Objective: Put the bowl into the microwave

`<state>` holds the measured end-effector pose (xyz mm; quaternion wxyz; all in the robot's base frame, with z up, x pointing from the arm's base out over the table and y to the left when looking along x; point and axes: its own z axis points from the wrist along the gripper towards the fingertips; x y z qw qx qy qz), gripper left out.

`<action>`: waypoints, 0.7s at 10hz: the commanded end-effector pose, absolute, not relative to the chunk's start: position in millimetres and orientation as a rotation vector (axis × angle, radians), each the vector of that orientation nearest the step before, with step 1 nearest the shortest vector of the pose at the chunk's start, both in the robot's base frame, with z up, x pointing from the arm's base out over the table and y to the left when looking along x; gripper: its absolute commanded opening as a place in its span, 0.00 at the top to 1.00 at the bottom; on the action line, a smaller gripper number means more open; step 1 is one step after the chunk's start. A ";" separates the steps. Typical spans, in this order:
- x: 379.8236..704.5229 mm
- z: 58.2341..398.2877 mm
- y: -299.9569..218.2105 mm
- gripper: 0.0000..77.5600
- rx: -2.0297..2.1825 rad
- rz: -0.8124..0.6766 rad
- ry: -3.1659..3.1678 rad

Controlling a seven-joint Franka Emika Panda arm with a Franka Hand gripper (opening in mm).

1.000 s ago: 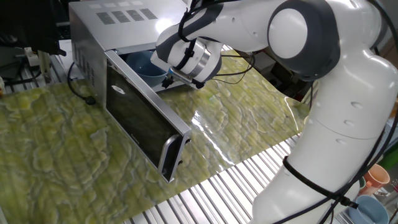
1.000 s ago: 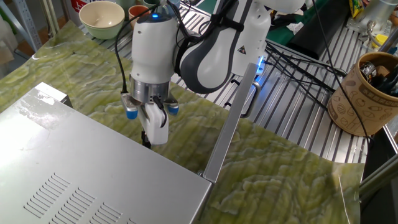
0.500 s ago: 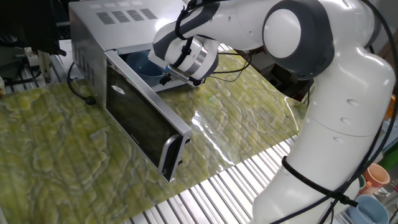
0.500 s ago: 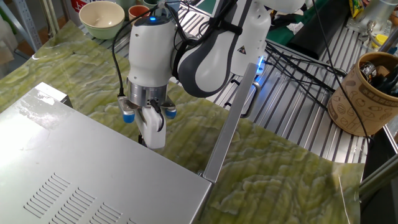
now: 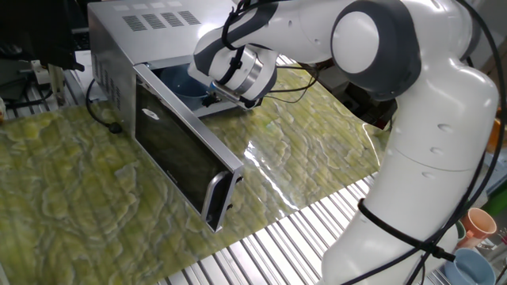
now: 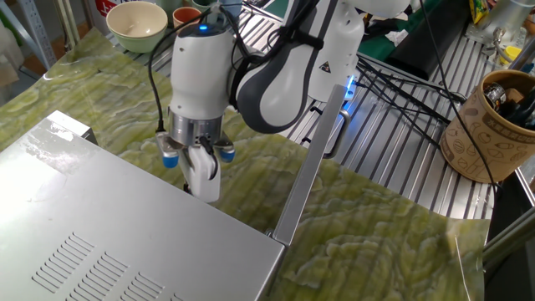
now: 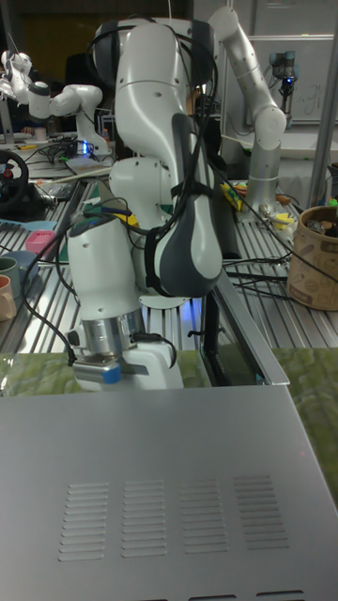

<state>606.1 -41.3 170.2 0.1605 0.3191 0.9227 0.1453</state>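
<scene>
The silver microwave point(image 5: 150, 24) stands at the back left with its dark glass door point(image 5: 178, 154) swung wide open. The light-blue bowl point(image 5: 181, 81) is inside the cavity, near the opening. My gripper point(image 5: 212, 100) reaches into the mouth of the microwave, its dark fingers at the bowl's near rim and shut on it. In the other fixed view and the tall fixed view the microwave's top point(image 6: 109, 234) point(image 7: 169, 470) hides the fingertips and the bowl; my wrist point(image 6: 196, 134) and the rest of my hand show above it.
A cream bowl point(image 6: 138, 25) sits at the far table edge. A brown patterned container point(image 6: 497, 125) and cables point(image 6: 401, 79) lie on the metal rack. Pink and blue cups point(image 5: 479, 226) stand by my base. The open door's edge point(image 6: 313, 159) juts out beside my arm.
My gripper has moved a little further left into the microwave's opening, and the bowl has shifted inward with it.
</scene>
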 end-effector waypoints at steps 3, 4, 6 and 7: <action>611.9 171.1 -42.7 0.99 0.917 0.422 2.614; 613.1 170.6 -42.6 0.99 0.919 0.423 2.611; 615.1 169.6 -42.4 0.99 0.924 0.430 2.607; 615.9 168.6 -42.3 0.99 0.928 0.434 2.603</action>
